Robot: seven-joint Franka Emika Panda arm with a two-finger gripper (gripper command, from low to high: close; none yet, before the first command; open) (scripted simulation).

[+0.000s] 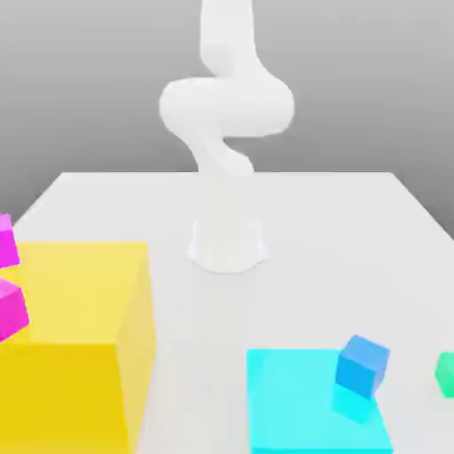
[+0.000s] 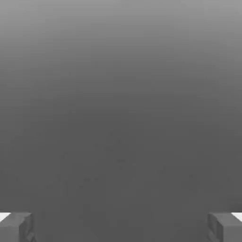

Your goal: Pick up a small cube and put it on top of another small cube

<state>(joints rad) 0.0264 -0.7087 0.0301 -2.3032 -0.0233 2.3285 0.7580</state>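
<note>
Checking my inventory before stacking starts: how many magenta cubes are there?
2: one magenta cube at the exterior view's left edge, the other just below it in the picture. Others could be outside the frame.

End effector (fingers wide apart).

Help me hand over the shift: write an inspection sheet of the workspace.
Surface: table pale, plain
Job's things: green cube cut off by the exterior view's right edge; blue cube, tilted, overlapping the cyan slab there
Clutter: that slab; yellow block; two magenta cubes at the exterior view's left edge
Grippers: tool open, nothing held
Cables: nothing seen
Surroundings: grey backdrop
</note>
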